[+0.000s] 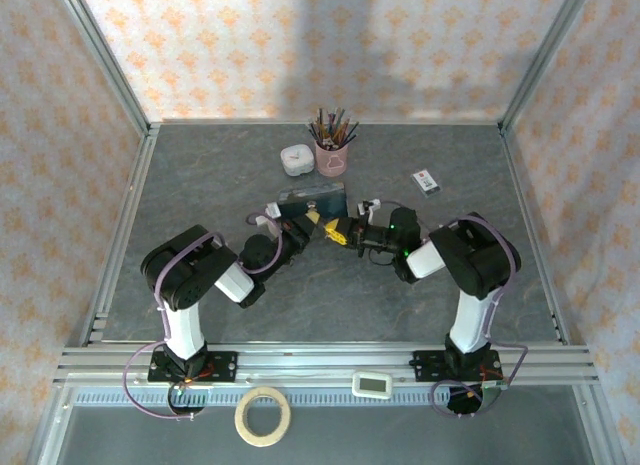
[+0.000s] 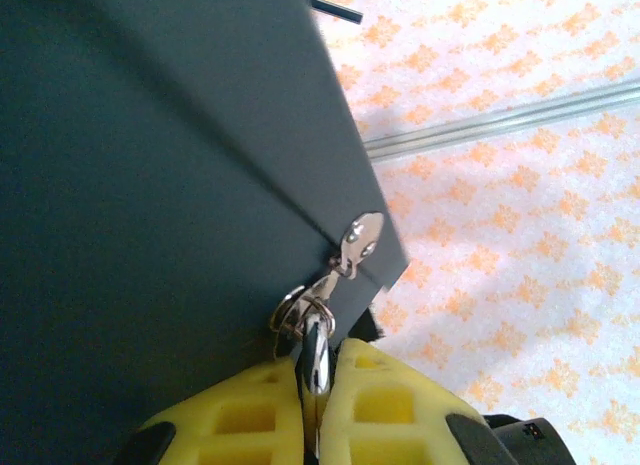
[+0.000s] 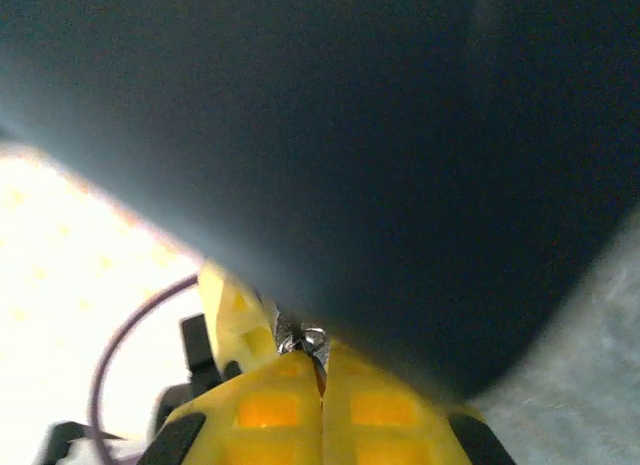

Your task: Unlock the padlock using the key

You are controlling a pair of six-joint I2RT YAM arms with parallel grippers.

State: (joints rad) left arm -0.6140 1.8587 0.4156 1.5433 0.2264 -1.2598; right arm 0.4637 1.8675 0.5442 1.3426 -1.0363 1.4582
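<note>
Hanging from the clasp (image 2: 360,240) of the tin (image 2: 150,185), the padlock (image 2: 300,320) sits pinched in the narrowed left pincer (image 2: 318,375), silvery loop just beyond its tips; right pincer (image 3: 322,365), fully closed, meets it tip to tip at a silvery glint (image 3: 313,337) too small to identify.

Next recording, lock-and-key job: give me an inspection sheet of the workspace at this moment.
Surface: grey table, no spills seen.
Job's things: silvery padlock at the blue tin's latch; key barely visible.
Clutter: pink pencil cup, white round item, card, tape roll.
Hands: left hand shut, apparently on the padlock; right hand shut, apparently on the key.
Cables: purple cables along both arms.
Surroundings: patterned walls, aluminium frame.
</note>
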